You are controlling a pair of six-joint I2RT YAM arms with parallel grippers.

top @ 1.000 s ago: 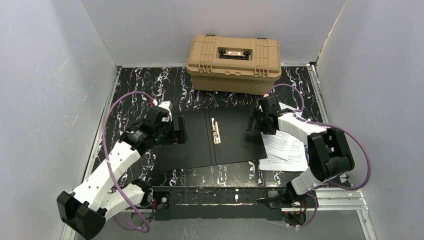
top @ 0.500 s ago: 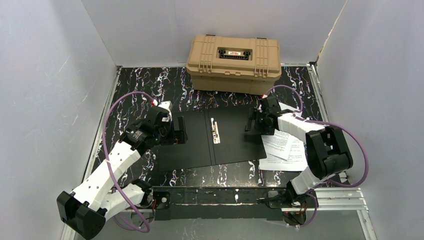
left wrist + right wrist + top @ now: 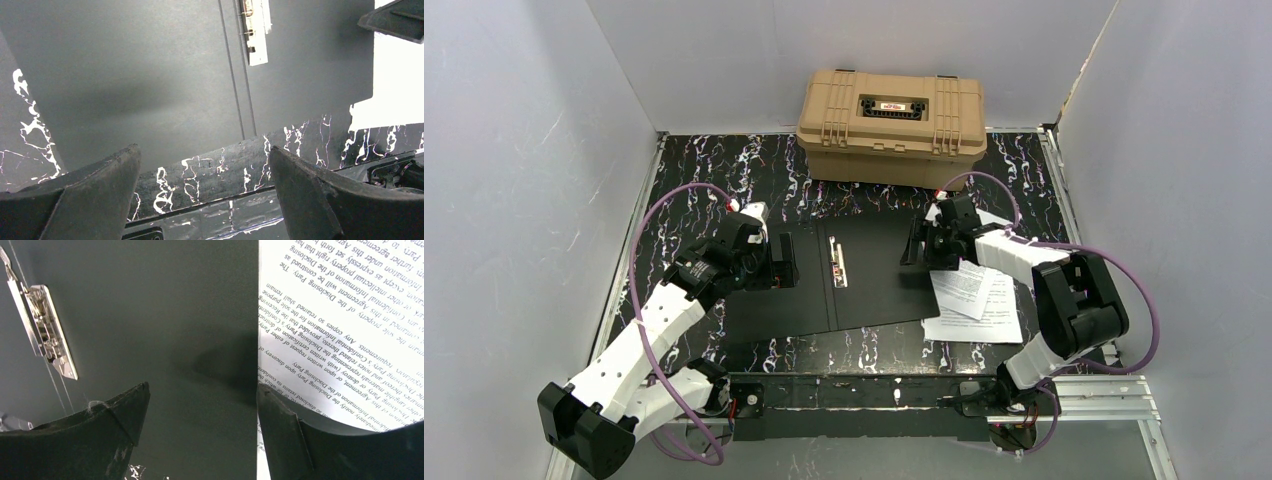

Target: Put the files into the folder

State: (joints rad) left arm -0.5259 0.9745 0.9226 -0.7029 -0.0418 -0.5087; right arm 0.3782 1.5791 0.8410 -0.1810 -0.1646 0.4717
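Observation:
The folder (image 3: pixel 879 290) lies open and flat, black inside up, with a metal clip (image 3: pixel 835 268) along its spine. The files (image 3: pixel 977 300), white printed sheets, lie beside its right edge and partly under my right arm. My right gripper (image 3: pixel 919 246) hangs open over the folder's right page. In the right wrist view, the right gripper (image 3: pixel 202 397) has its left finger over the folder (image 3: pixel 175 315) and its right finger at the edge of the files (image 3: pixel 350 315). My left gripper (image 3: pixel 784 262) is open over the left page. Between the fingers of the left gripper (image 3: pixel 202 157) show the folder's (image 3: pixel 150 75) near edge and the table.
A tan plastic hard case (image 3: pixel 891 125) stands shut at the back of the black marbled table (image 3: pixel 724 180). Grey walls close in on the left, back and right. A metal rail (image 3: pixel 1084 400) runs along the near edge by the arm bases.
The folder and the files have slid a little to the left, and my right gripper has moved left with them. The left arm has not moved.

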